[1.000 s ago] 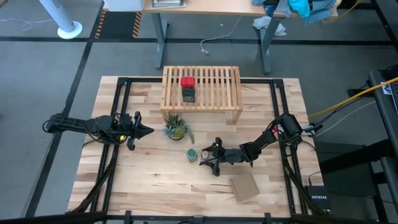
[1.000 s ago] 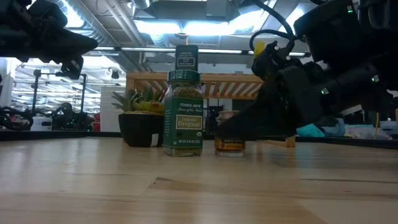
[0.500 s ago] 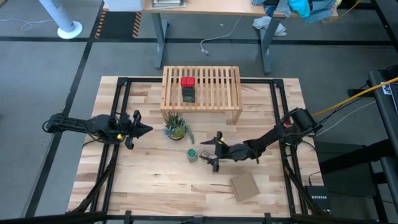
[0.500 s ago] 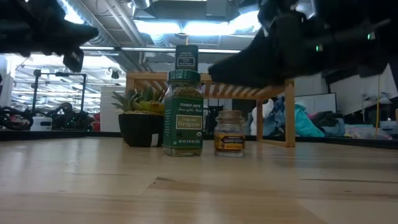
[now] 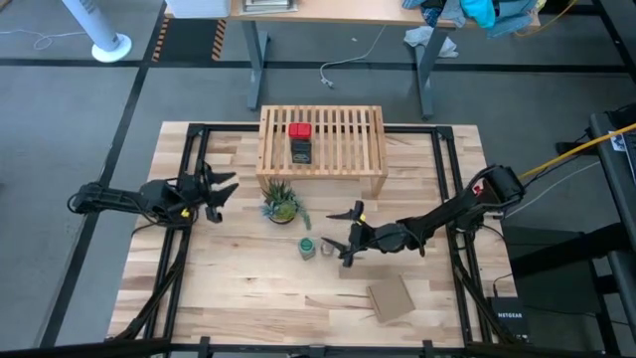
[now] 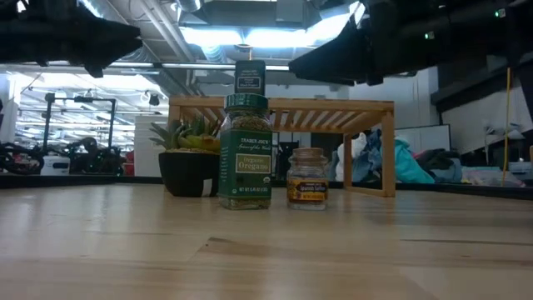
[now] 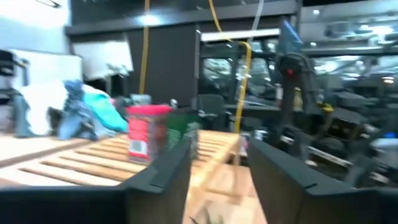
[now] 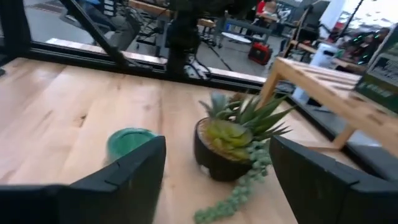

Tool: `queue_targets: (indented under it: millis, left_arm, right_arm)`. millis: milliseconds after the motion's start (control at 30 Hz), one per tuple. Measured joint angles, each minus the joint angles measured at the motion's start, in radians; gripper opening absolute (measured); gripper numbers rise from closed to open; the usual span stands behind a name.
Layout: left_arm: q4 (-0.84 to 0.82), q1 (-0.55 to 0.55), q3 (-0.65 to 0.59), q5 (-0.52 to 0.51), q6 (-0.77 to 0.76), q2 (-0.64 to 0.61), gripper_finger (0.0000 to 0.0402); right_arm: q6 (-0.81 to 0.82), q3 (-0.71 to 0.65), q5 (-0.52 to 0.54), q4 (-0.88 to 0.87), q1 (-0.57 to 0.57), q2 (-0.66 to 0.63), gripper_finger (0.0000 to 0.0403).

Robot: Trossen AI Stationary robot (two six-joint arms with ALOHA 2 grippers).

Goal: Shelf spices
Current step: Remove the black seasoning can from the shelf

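The shelf (image 5: 321, 139) stands at the table's far middle with a red tin (image 5: 299, 130) and a dark tin (image 5: 300, 151) on its slats. A green-capped jar (image 6: 245, 154) and a tiny brownish jar (image 6: 307, 177) stand upright on the tabletop in front of it. My right gripper (image 5: 350, 234) hovers open just right of the two jars and above them, touching nothing; its wrist view shows the green cap (image 8: 129, 142). My left gripper (image 5: 221, 191) hangs open at the table's left, facing the shelf and the red tin (image 7: 148, 130).
A small potted plant (image 5: 281, 204) stands between the shelf and the jars, close to my left gripper's side. A flat cardboard piece (image 5: 391, 298) lies near the table's front right. Black frame rails (image 5: 189, 199) run along both sides of the tabletop.
My right gripper has risen from table height beside the tiny jar to well above both jars and has rolled, staying open; the jars stand where they were. My left gripper has opened from shut and has tipped upward and rolled.
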Motion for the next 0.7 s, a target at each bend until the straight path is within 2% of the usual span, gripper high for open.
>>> queue_targets:
  millis: [167, 300, 433, 533, 700]
  left_arm:
    - [0.055, 0.077, 0.001, 0.005, 0.016, 0.009, 0.0185]
    - [0.055, 0.138, 0.003, 0.116, -0.030, 0.061, 0.0186]
    - [0.089, 0.189, 0.010, 0.170, -0.052, 0.147, 0.0186]
    - [0.100, 0.222, 0.058, 0.222, -0.037, 0.222, 0.0186]
    - [0.091, 0.270, 0.209, 0.276, 0.015, 0.358, 0.0186]
  right_arm:
    - [0.001, 0.000, -0.068, 0.002, -0.058, -0.009, 0.0291]
    - [0.039, 0.002, -0.177, 0.010, -0.120, -0.009, 0.0291]
    - [0.063, 0.017, -0.253, 0.009, -0.173, -0.009, 0.0291]
    - [0.064, 0.038, -0.290, 0.010, -0.199, -0.009, 0.0291]
    - [0.061, 0.063, -0.339, 0.004, -0.221, -0.009, 0.0291]
